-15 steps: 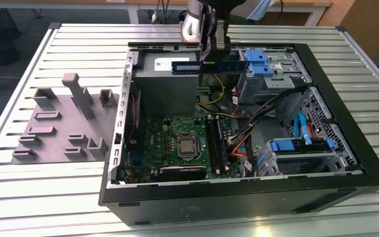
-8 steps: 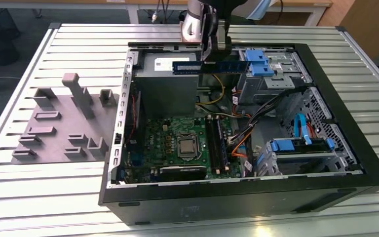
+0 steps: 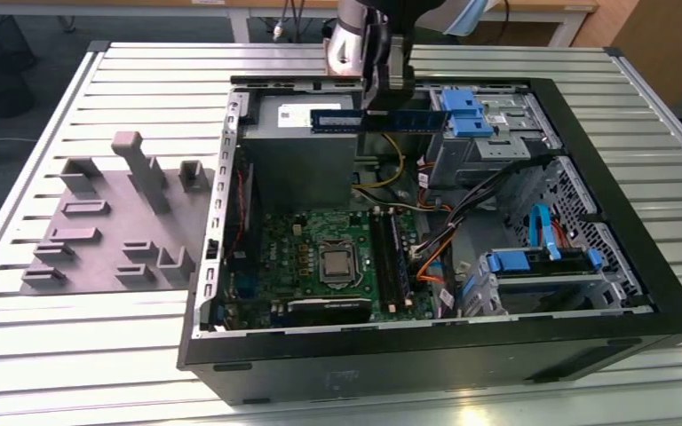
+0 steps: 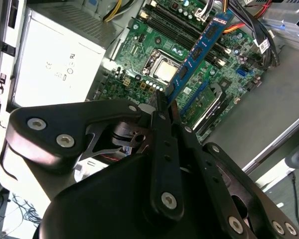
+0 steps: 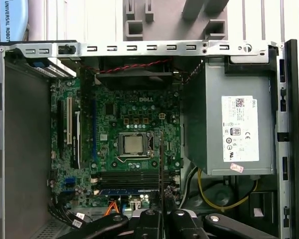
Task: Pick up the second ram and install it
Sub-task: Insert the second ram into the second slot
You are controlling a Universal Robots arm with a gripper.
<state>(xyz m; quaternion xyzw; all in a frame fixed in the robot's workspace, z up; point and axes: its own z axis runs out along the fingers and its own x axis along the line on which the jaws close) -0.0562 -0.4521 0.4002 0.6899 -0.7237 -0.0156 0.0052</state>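
the gripper (image 3: 379, 93) had the second ram (image 3: 398, 120) pinched near its middle, lifted above the grey power supply (image 3: 299, 142) inside the case (image 3: 625, 315). pickup looked done; seating it in the motherboard (image 3: 317, 257) slots remained.

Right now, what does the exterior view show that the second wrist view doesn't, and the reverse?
Exterior view: the grey fixture on the slatted table beside the case, and the blue drive brackets. Second wrist view: the end effector shut near the middle of the ram, seen along its length, with the CPU socket beyond. Both: the ram held in the air above the power supply and motherboard.
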